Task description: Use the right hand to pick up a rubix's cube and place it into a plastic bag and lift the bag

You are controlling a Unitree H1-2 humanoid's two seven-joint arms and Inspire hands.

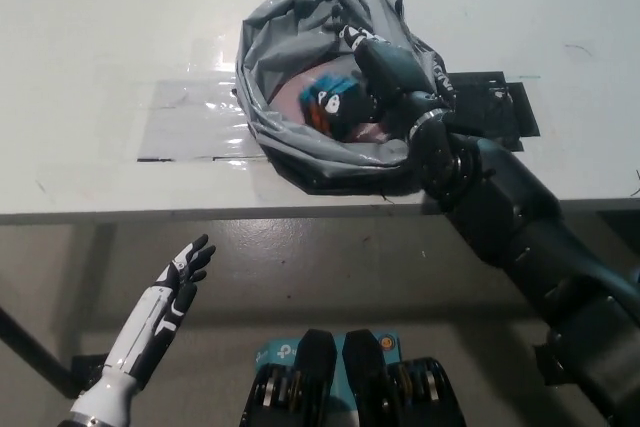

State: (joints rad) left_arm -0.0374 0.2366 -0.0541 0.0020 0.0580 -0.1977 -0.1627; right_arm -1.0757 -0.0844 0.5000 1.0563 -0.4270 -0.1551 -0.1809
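A grey plastic bag lies open-mouthed on the white table, its pinkish inside showing. My black right hand reaches down into the bag's mouth, shut on the Rubik's cube, whose blue, orange and white faces show between the fingers. The cube sits low inside the bag. Whether it touches the bag's bottom I cannot tell. My white left hand rests open below the table edge at the lower left.
A clear plastic sheet is taped flat on the table left of the bag. A black mat lies under the bag's right side. The table's front edge runs across the middle.
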